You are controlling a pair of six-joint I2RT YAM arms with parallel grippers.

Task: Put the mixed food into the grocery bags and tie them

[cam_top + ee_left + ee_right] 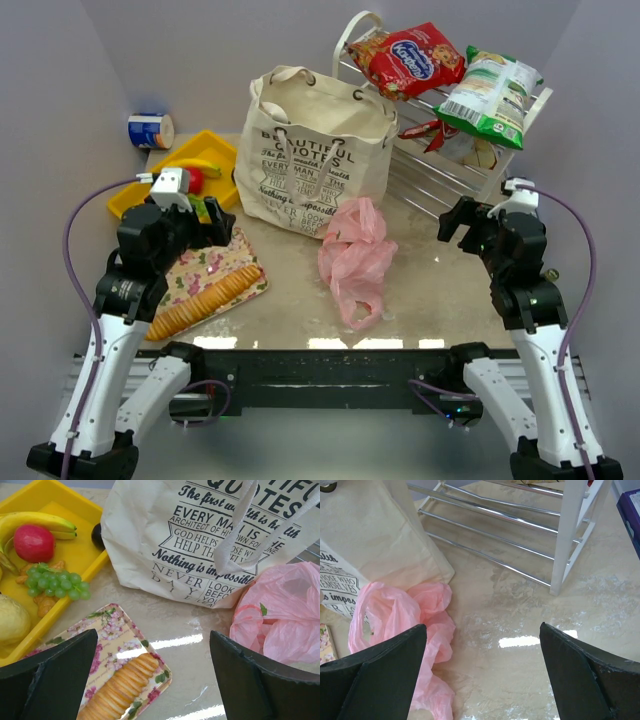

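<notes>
Fruit: apple (33,542), banana (37,520), grapes (55,582) in yellow tray (80,512), L of cream tote (315,165); cookie packet (405,60) & chip packet (490,95) atop wire rack (420,175), R of tote; pink bag (355,255) crumpled at tote's base; L gripper (152,680) & R gripper (482,675) wide open, empty.

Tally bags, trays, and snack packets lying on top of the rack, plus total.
Bags: 2 (cream tote, pink plastic bag)
Trays: 2 (yellow tray, floral tray)
Packets on top of the rack: 2 (red cookie packet, green-and-white chip packet)
Total: 6
</notes>
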